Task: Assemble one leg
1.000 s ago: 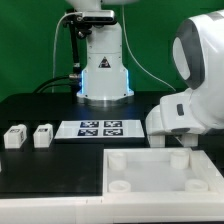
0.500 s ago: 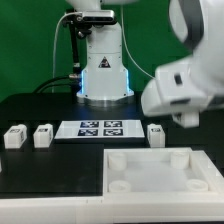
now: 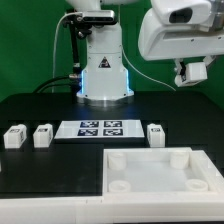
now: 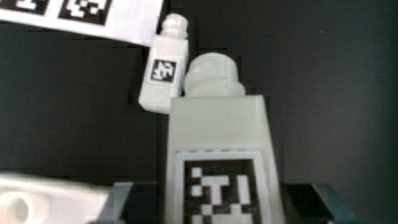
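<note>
In the wrist view my gripper (image 4: 217,200) is shut on a leg (image 4: 221,125), a white block with a black-and-white tag and a rounded peg at its far end. In the exterior view the gripper (image 3: 191,73) hangs high at the right, well above the table. Three more legs stand on the black table: two at the exterior view's left (image 3: 14,136) (image 3: 43,134) and one right of the marker board (image 3: 156,134). That last one also shows in the wrist view (image 4: 164,68), beyond the held leg. The large white tray-like part (image 3: 150,152) lies at the front.
The marker board (image 3: 100,128) lies mid-table, and its corner shows in the wrist view (image 4: 80,14). The robot base (image 3: 104,70) stands behind it. The tray-like part has round corner sockets (image 3: 118,184). A corner of it shows in the wrist view (image 4: 32,195).
The arm has risen from low over the table's right side to high at the upper right. The leg right of the marker board, hidden before, is now uncovered.
</note>
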Tool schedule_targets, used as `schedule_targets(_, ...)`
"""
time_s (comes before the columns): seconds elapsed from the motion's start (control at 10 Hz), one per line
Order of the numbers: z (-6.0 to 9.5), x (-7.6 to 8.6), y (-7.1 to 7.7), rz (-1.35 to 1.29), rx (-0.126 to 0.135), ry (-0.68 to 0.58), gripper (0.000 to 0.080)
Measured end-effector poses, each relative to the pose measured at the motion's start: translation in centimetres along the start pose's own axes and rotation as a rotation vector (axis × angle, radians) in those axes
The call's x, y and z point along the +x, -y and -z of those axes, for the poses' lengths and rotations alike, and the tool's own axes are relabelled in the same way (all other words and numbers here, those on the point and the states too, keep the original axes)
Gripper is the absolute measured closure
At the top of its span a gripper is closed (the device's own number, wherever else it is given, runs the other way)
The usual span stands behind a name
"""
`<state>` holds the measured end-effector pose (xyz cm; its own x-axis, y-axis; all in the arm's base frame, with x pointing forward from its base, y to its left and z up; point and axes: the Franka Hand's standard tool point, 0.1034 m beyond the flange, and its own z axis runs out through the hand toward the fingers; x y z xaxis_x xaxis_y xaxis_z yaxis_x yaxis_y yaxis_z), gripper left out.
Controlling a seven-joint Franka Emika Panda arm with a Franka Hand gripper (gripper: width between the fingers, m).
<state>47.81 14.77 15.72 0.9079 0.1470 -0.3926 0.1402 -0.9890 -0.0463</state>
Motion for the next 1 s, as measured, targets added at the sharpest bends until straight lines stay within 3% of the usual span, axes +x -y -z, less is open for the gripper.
schedule_targets(0.2, 0.1, -0.3, -0.3, 0.001, -0.003, -0.151, 0.0508)
schedule_targets(0.4, 2.6, 4.0, -3.0, 0.089, 0.002, -0.342, 0.0508)
schedule_targets(0.5, 4.0, 6.7, -4.0, 0.115, -0.005, -0.497, 0.0508)
schedule_targets(0.7, 5.8, 9.1, -4.8, 0.113, -0.011, -0.711, 0.0508)
schedule_targets(1.0, 5.3, 8.8, -5.6, 0.111, -0.046, -0.983, 0.0508)
